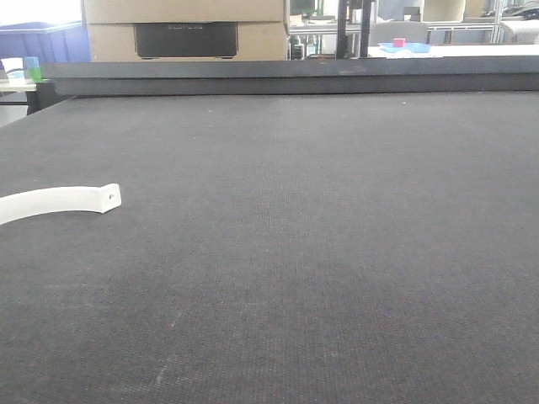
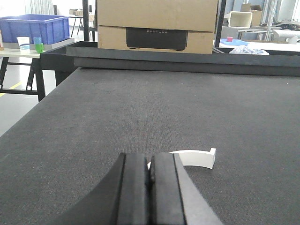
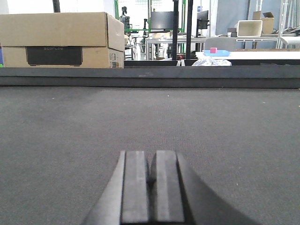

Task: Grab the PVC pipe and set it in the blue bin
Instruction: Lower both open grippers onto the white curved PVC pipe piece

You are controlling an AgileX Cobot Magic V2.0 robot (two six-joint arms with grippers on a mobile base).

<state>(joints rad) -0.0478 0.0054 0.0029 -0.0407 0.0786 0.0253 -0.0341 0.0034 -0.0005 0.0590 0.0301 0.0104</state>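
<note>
While the blue bin (image 2: 35, 27) waits far off to the left, on a separate table beyond the edge of my work surface, I have nothing in hand yet. Sweeping rightward: my left gripper (image 2: 151, 164) is fully closed, pads pressed flat together with only a hairline seam between them, holding nothing. Just past its tips, a shade to the right, lies the PVC pipe (image 2: 194, 158), flat on the dark mat (image 2: 93, 122). Its squared end points right, and the other end slips out of sight behind my finger. The front view agrees: the pipe hugs the mat's left side, with the small hole showing in the squared tip. Over on the right, my right gripper (image 3: 151, 161) is also closed on nothing, low over the mat and well apart from the pipe.

So I judge this is the left arm's job, and the step is the reach. To do it well, I open wide first and come in across the arc's narrow width, not along it. I settle the tips right down to the mat, because the piece is slim, and close near mid-arc so it doesn't pivot. The risk is closed tips nudging it away.
</note>
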